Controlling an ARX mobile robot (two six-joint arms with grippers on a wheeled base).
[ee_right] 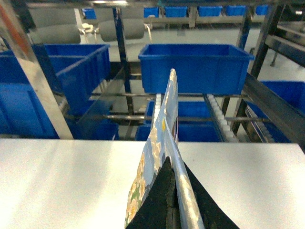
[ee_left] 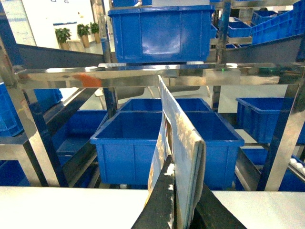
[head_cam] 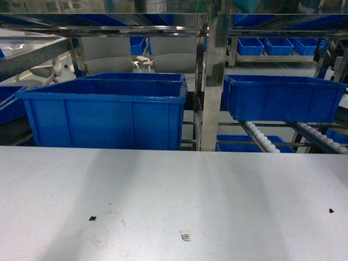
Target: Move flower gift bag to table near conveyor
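The flower gift bag (ee_left: pixel 181 143) shows edge-on in the left wrist view, pale blue with a yellow flower print on its left face. My left gripper (ee_left: pixel 183 207) is shut on its lower part, one black finger on each side. In the right wrist view the same bag (ee_right: pixel 164 129) rises as a thin blade, and my right gripper (ee_right: pixel 177 202) is shut on it. Both hold it above the white table (head_cam: pixel 174 190). Beyond the table's far edge the conveyor (head_cam: pixel 260 136) with white rollers slopes away at the right. Neither the bag nor either gripper appears in the head view.
A large blue bin (head_cam: pixel 103 111) stands on the rack just behind the table at the left, another blue bin (head_cam: pixel 283 98) at the right above the rollers. Steel rack posts (head_cam: pixel 212 81) rise between them. A code sticker (head_cam: pixel 186 236) and dark specks mark the table.
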